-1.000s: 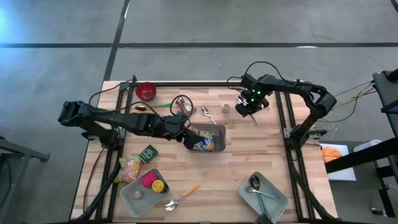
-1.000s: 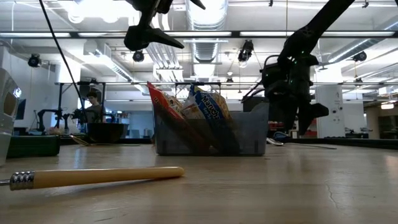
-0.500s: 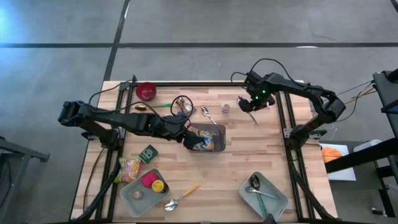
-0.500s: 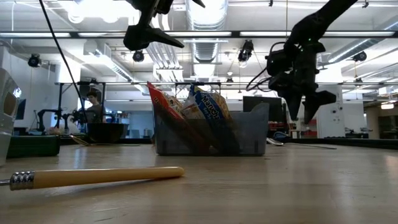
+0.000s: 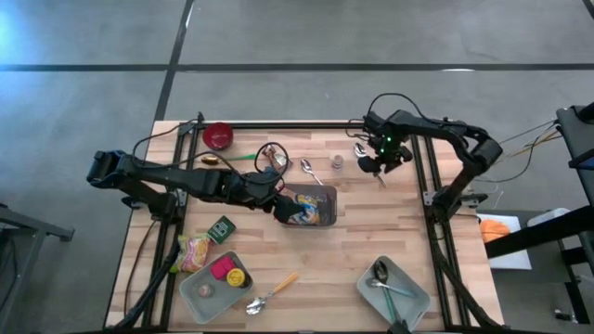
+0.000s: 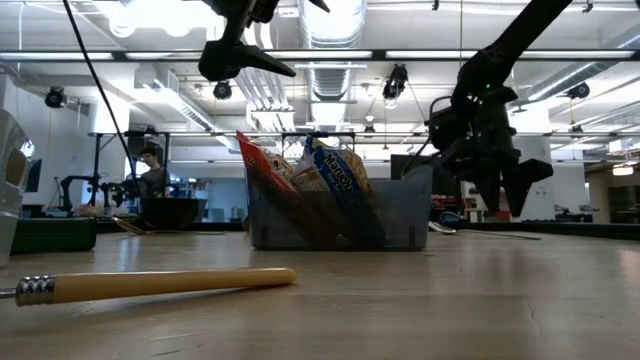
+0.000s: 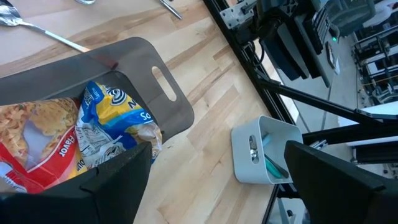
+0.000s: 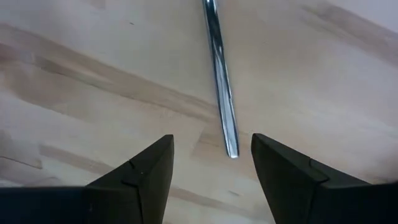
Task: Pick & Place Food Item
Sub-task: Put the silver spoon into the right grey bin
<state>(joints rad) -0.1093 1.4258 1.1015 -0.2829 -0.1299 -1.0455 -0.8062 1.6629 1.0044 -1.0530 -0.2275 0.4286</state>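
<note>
1. Wooden planks make up the table (image 5: 353,250), which stands on a grey floor crossed by dark lines.
2. Near the table's middle sits a dark bin (image 5: 307,206) holding snack bags, one red-orange (image 7: 37,134) and one blue and yellow (image 7: 118,127).
3. The left gripper (image 5: 278,206) hangs well above that bin's left end, its fingers spread wide with nothing between them.
4. The right gripper (image 5: 375,165) hovers over the far right part of the table, fingers (image 8: 134,180) apart and empty, pointing down at a thin metal utensil handle (image 8: 221,87) lying on the wood.
5. A noodle packet (image 5: 194,250) lies near the left edge, beside a grey tray (image 5: 197,299) with small round items.
6. Another grey tray (image 5: 413,295) at the near right holds a spoon (image 5: 382,276).
7. A wooden-handled spoon (image 5: 274,290) rests between the trays.
8. A red bowl (image 5: 218,135) sits at the far left corner.
</note>
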